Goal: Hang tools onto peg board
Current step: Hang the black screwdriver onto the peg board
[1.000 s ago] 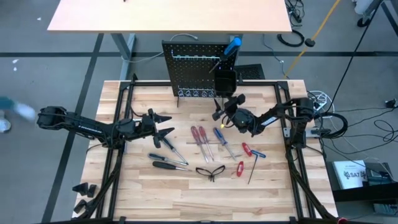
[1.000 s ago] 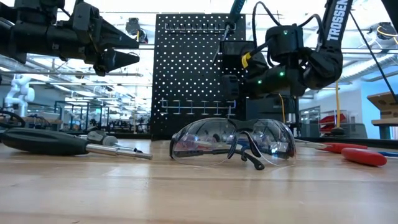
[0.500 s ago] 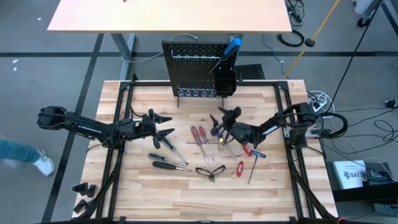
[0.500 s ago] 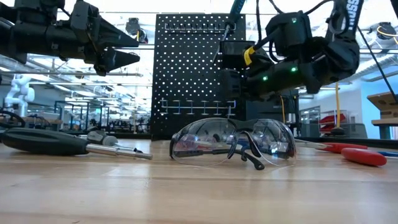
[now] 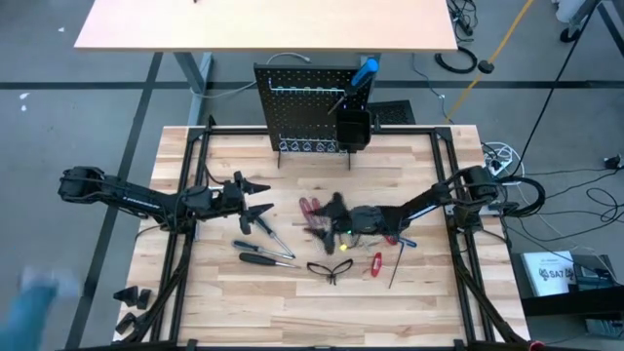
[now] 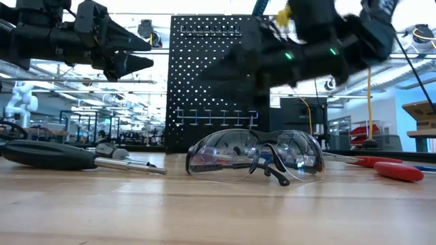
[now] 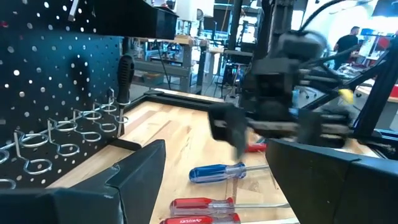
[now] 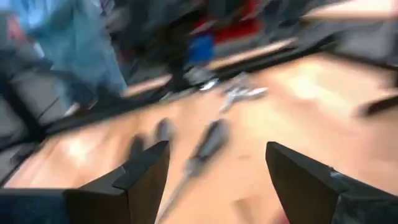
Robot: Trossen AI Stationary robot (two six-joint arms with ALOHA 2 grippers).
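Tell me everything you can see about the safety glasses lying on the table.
The safety glasses have clear wraparound lenses with a thin black frame and black temple arms. They look like plastic. They rest on the wooden tabletop, lenses up off the wood, arms folded under and touching the surface. From above they lie at the table's near middle, below the row of screwdrivers and in front of the peg board. No tool or gripper touches them.

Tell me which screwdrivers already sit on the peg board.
The blue-handled screwdriver hanging aslant above the black bin on the peg board; a black-handled one also hangs there, in the ring holders. The other black-handled screwdrivers lie flat on the tabletop.
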